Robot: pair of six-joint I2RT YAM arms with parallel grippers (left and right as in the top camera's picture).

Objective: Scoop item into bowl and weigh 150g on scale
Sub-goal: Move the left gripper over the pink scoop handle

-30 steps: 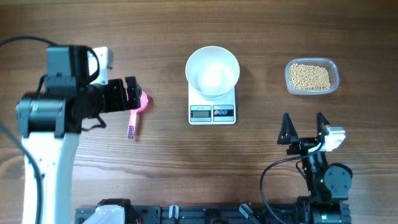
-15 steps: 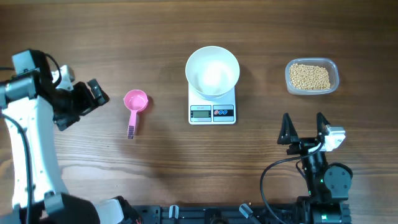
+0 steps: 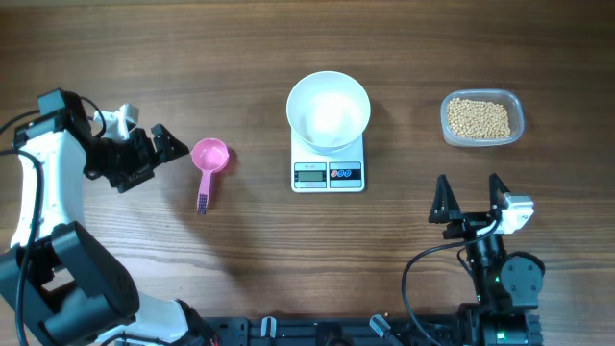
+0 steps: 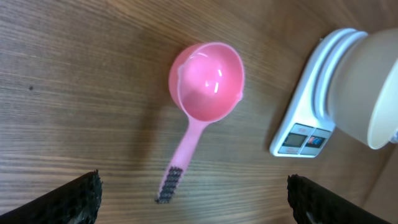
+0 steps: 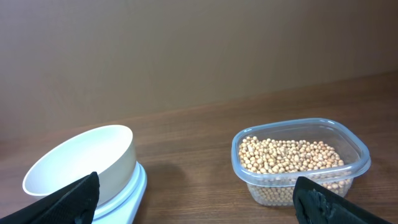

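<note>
Beans (image 3: 479, 118) lay in the tub (image 3: 520, 117) at far right; the bowl (image 3: 329, 106) stood on the scale (image 3: 329, 175). Left tool (image 3: 161, 159) and right tool (image 3: 468, 183) were open, holding nothing.

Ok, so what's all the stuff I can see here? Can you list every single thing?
bowl: one, white, standing on the scale, nothing in it
scale: one, white with a grey display, middle of the table
beans: many, tan, heaped in the tub
tub: one, clear plastic, to the right of the scale
scoop: one, pink, lying empty to the left of the scale
table: one, brown wood, under everything
left gripper: one, black, open, beside the scoop without touching it
right gripper: one, black, open, at the near right, holding nothing
</note>
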